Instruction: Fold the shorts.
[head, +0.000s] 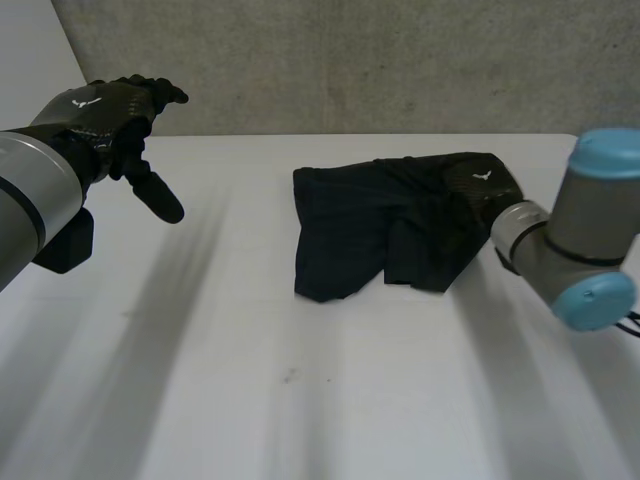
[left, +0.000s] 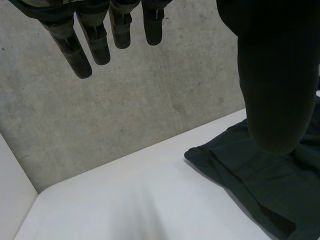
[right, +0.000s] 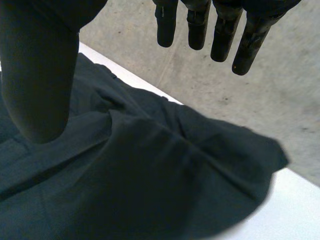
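Shorts (head: 390, 225), black, lie in a loose, rumpled heap on the white table (head: 250, 380). Soft ridges cross the cloth, and two uneven lobes hang towards my side. I cannot tell from here which edge is the waistband.

I judge them light and limp. They should drape and slide instead of holding a crease, and the smooth fabric may slip out of a shallow pinch. Nothing about them is fragile, so a firm pinch does no harm. The risk is catching only the top layer and dragging the rest into a worse bunch.

My right hand (head: 480, 185) sits at the right end of the shorts. In the right wrist view its fingers (right: 197, 25) are straight and spread from the thumb, with the cloth under the palm and nothing grasped. I cannot tell whether the palm rests on the fabric or hovers just above it.

My left hand (head: 120, 115) is raised well apart from the shorts, off to their left. Its fingers (left: 95, 40) are relaxed and straight and it is empty.

I would take hold at an outer edge, where the cloth is thinnest: the right end under my right hand and the left corner for the other hand. A pinch through all layers at each lets me pull the shorts flat before folding.
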